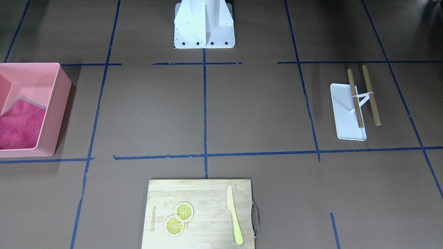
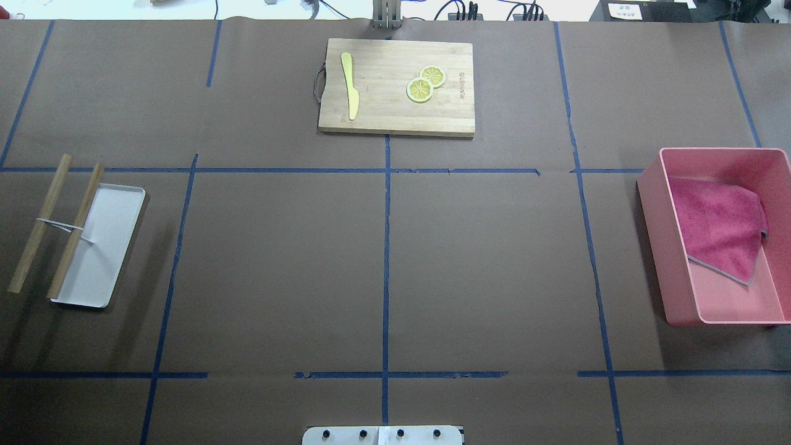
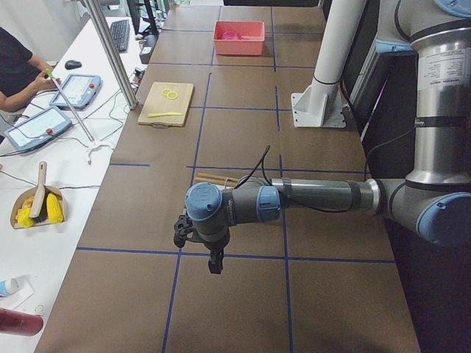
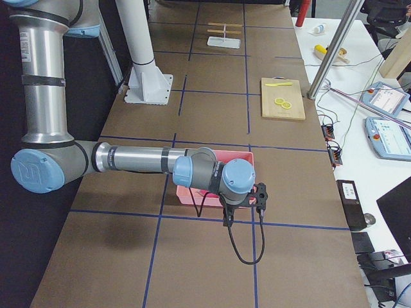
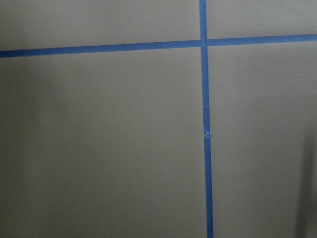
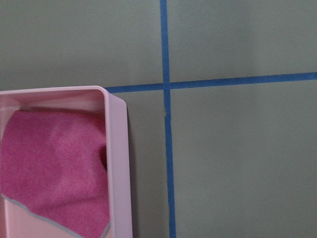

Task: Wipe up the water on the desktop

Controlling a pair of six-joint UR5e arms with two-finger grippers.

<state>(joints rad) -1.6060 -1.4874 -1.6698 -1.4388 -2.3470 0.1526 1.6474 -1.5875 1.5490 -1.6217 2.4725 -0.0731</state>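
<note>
The brown desktop [image 2: 494, 259] with its blue tape grid fills the overhead and front [image 1: 256, 110] views; I see no water on it. A pink cloth [image 2: 720, 225] lies crumpled in a pink bin [image 2: 655, 235] at the right edge; both also show in the right wrist view, cloth [image 6: 49, 163] and bin wall [image 6: 116, 163]. My right gripper [image 4: 228, 218] hangs above the desktop beside the bin. My left gripper [image 3: 215, 261] hangs over bare desktop near the left end. Both show only in the side views, so I cannot tell whether they are open or shut.
A bamboo cutting board [image 2: 395, 111] with two lemon slices [image 2: 425, 83] and a yellow knife [image 2: 350, 83] lies at the far middle. A white tray [image 2: 108, 247] with two wooden rods [image 2: 74, 232] sits at the left. The white robot base [image 1: 204, 24] stands at the near edge.
</note>
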